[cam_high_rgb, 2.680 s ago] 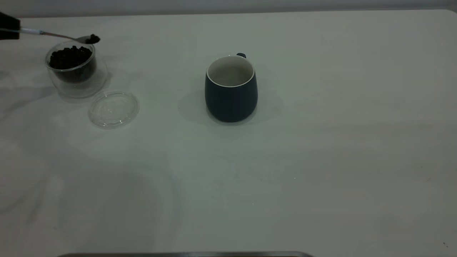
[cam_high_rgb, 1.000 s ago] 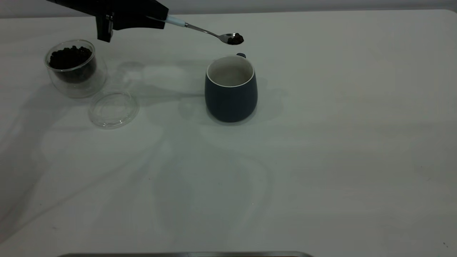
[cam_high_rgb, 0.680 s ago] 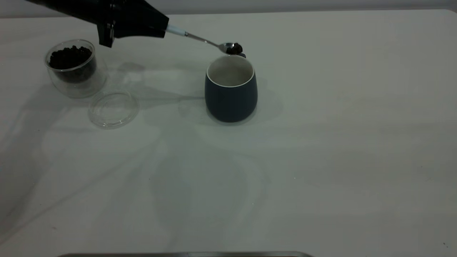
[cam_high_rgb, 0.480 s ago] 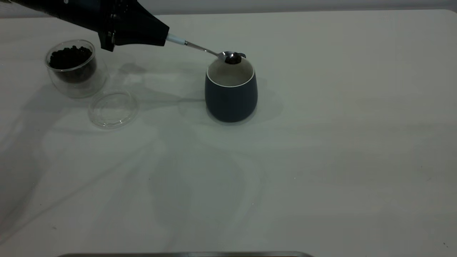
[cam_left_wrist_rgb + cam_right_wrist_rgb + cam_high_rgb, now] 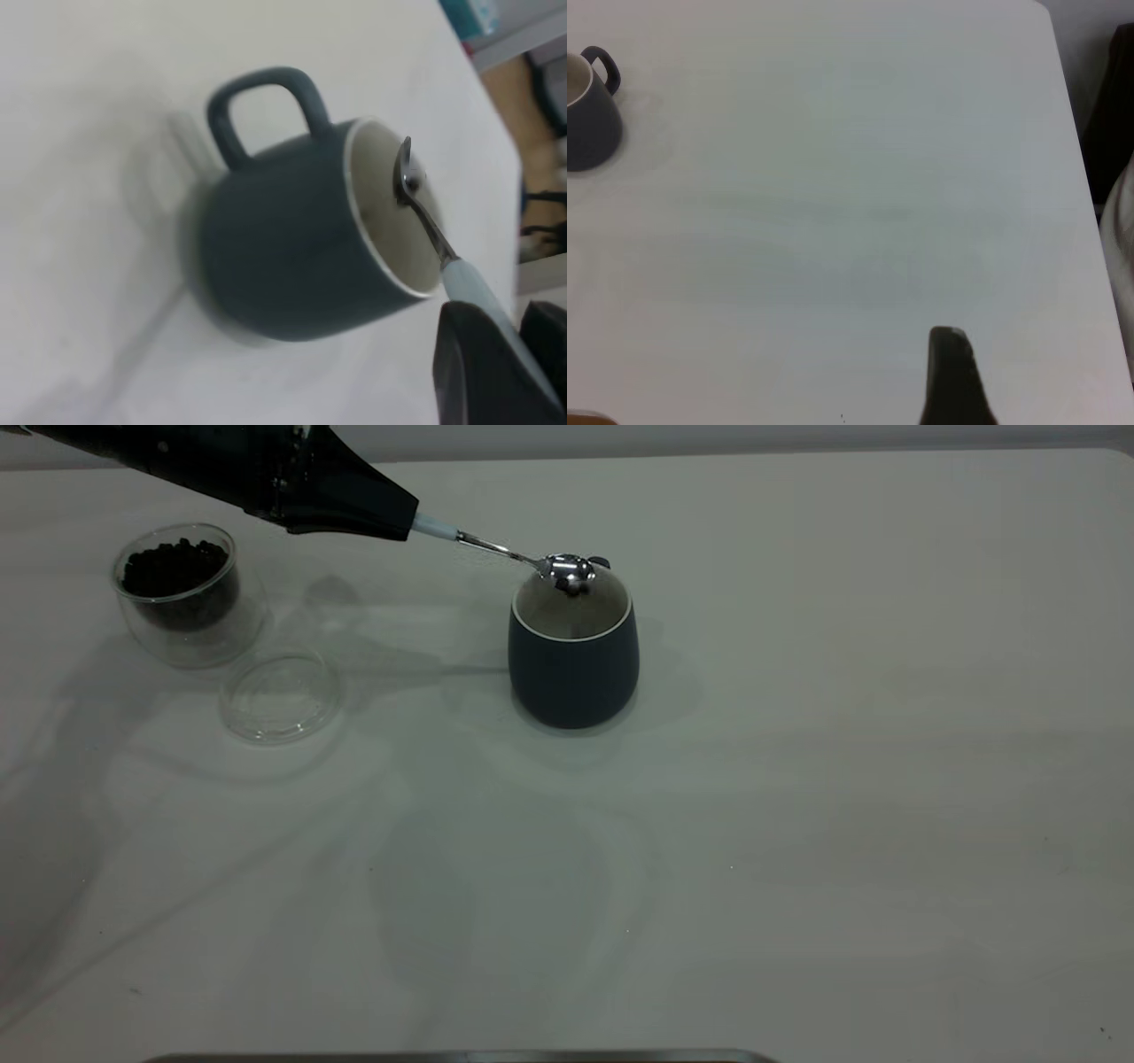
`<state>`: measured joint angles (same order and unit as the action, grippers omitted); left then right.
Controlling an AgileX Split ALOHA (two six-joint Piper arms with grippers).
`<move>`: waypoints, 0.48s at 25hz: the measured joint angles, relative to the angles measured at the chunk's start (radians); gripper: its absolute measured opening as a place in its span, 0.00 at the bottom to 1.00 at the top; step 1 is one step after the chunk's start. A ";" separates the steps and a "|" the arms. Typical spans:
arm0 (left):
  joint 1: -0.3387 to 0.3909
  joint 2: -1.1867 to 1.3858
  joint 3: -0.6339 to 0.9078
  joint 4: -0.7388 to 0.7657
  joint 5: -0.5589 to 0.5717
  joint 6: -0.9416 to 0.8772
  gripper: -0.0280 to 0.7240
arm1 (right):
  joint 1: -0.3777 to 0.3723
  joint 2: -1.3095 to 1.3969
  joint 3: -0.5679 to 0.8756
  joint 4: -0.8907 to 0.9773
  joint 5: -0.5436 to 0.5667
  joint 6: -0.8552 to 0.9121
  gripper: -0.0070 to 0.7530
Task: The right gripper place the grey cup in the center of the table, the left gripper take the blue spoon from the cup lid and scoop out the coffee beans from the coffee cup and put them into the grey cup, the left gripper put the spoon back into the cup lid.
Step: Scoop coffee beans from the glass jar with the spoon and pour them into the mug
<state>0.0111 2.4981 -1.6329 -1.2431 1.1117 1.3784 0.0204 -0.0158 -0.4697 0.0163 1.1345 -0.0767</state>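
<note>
beyond the jaws: blue spoon (image 5: 496, 550) bowl tipped over grey cup (image 5: 573, 657)
left gripper (image 5: 496, 354): jaws pinching spoon handle
risk: beans bouncing off the rim if tipped off-centre
right gripper (image 5: 950, 381): parked; jaws part open

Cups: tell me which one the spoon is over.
The grey cup at the table's centre; the spoon sits tipped over its mouth. The glass coffee cup stands apart, left.

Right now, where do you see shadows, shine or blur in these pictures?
Exterior view: broad soft shadows spread over the table, and the blue spoon glints above the grey cup. Left wrist view: the cup and the left gripper look soft and blurred.
</note>
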 joint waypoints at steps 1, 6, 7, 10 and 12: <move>0.000 0.000 0.000 0.000 -0.007 0.023 0.21 | 0.000 0.000 0.000 0.000 0.000 0.000 0.61; -0.001 0.000 0.000 -0.018 -0.021 0.079 0.21 | 0.000 0.000 0.000 0.000 0.000 0.000 0.61; -0.001 0.000 0.000 -0.031 -0.021 0.080 0.21 | 0.000 0.000 0.000 0.000 0.000 0.000 0.61; 0.003 -0.003 0.000 -0.076 0.013 0.075 0.21 | 0.000 0.000 0.000 0.000 0.000 0.000 0.61; 0.008 -0.011 0.000 -0.080 0.033 0.056 0.21 | 0.000 0.000 0.000 0.000 0.000 0.000 0.61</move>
<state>0.0192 2.4873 -1.6329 -1.3228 1.1442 1.4346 0.0204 -0.0158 -0.4697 0.0163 1.1345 -0.0767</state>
